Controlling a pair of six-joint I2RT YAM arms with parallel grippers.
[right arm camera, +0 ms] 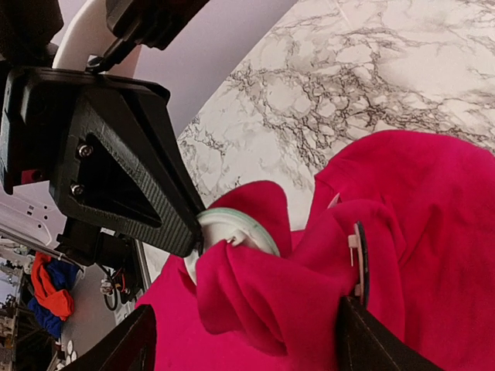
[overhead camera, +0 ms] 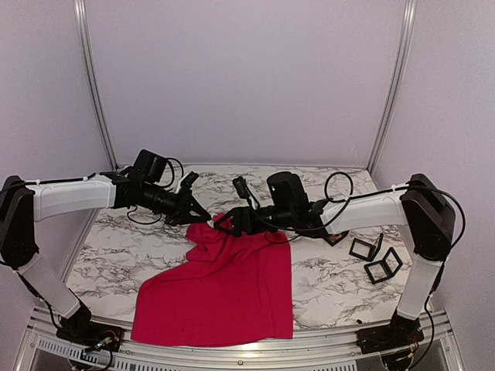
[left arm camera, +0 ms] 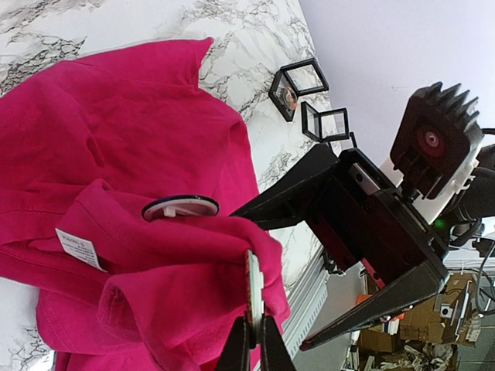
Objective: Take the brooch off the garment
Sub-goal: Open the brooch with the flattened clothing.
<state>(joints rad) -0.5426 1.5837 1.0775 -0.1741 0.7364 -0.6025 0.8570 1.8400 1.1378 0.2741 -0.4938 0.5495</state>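
Note:
The red T-shirt [overhead camera: 224, 290] lies on the marble table, its far end lifted and bunched between my two grippers. My left gripper [overhead camera: 203, 215] is shut on the edge of a round white brooch with a greenish rim [left arm camera: 254, 287], which is still in the fabric [left arm camera: 116, 139]; the same brooch shows in the right wrist view [right arm camera: 232, 226]. A second round disc with a dark rim [left arm camera: 180, 207] sits in the cloth close by. My right gripper [overhead camera: 226, 224] is wide open around the bunched fabric [right arm camera: 271, 294], and the dark-rimmed disc [right arm camera: 359, 259] lies against one of its fingers [right arm camera: 379, 340].
Three black-framed clear boxes [overhead camera: 365, 247] [overhead camera: 384, 265] stand at the right of the table, near the right arm. A white label [left arm camera: 77, 249] hangs from the shirt. The metal rail of the table's near edge [overhead camera: 232, 357] runs below the shirt's hem.

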